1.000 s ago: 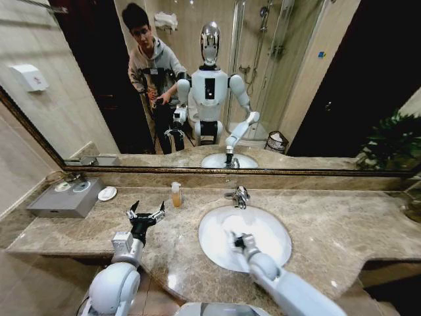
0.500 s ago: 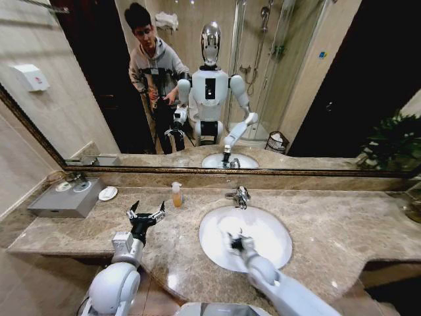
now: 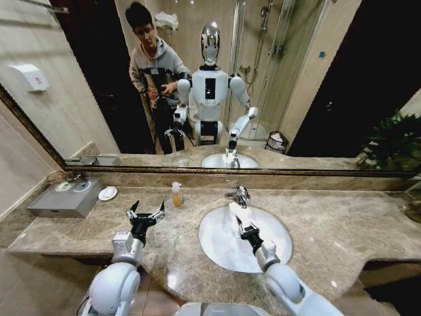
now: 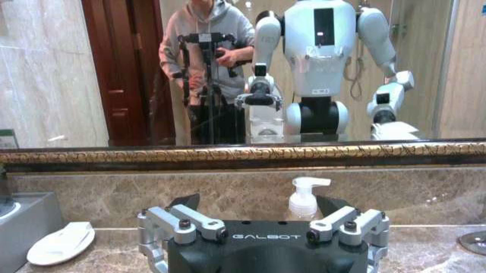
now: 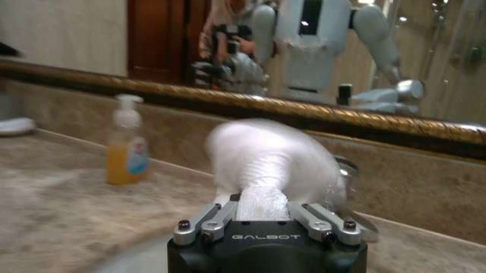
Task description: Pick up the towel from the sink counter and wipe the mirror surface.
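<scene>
towel point(image 5: 262, 162): blurred in the right wrist view; its lower end is hidden between the right gripper's point(image 5: 262, 213) fingers, which clamp it.
faucet point(image 5: 345, 187): mostly hidden behind the towel in the right wrist view; a chrome part shows just beside the cloth.
left gripper point(image 4: 262, 227): its spread fingertips show in the left wrist view.
soap bottle point(image 4: 305, 199): its body is hidden behind the left gripper; pump and shoulder show.
soap dish point(image 4: 61, 243): wholly in view, beside the left gripper; its contents are too unclear to tell.
grey box point(image 4: 19, 219): cut by the edge, next to the soap dish.
</scene>
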{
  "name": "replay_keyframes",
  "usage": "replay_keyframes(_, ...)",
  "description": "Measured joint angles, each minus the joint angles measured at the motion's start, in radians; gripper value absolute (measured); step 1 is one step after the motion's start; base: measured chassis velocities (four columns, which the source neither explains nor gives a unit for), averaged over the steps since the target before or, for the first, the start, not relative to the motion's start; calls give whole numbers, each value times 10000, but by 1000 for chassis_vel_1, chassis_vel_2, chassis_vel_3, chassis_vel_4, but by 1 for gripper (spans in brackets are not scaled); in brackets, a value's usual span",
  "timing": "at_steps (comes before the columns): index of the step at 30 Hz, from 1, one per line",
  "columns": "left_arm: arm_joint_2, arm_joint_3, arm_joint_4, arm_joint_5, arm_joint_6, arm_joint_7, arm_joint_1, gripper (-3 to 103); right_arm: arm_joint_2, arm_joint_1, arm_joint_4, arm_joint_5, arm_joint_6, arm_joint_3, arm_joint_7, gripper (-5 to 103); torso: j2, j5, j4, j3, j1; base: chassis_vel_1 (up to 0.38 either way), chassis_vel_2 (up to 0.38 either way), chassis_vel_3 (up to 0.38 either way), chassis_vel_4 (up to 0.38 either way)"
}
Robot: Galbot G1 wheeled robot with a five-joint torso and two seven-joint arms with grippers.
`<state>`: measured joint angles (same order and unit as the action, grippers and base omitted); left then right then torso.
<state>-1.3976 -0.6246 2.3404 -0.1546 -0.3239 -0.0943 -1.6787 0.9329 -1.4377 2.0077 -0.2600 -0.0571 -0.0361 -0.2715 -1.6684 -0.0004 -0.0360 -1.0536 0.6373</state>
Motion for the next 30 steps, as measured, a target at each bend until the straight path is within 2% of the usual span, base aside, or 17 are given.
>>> replay_keyframes(3,0,0,0,0,0,0,0,100,-87,-680,398,383,-388,-57,24,18,0,1,4,0,0,0,0,0,0)
replay_keyframes(9,0,0,0,0,0,0,1,100,-59,-1218,376,498,-775,-361,23,18,1,4,2,-1,2,7,-10,-8,8)
replay_keyframes(16,0,0,0,0,0,0,0,100,-12,-1202,338,264,-833,-471,-36,18,1,5,1,-1,4,96,-113,-117,104)
replay_keyframes(21,0,0,0,0,0,0,-5,100,355,-1041,145,149,-971,-660,-7,18,-5,7,2,3,-14,155,-160,-158,156)
replay_keyframes(25,0,0,0,0,0,0,-4,100,985,-878,51,-80,-1071,-936,157,18,-5,5,2,2,-11,79,-51,-69,70)
replay_keyframes(30,0,0,0,0,0,0,2,100,1231,-1085,39,-163,-1374,-1307,429,18,4,3,0,-4,11,-32,27,50,-21)
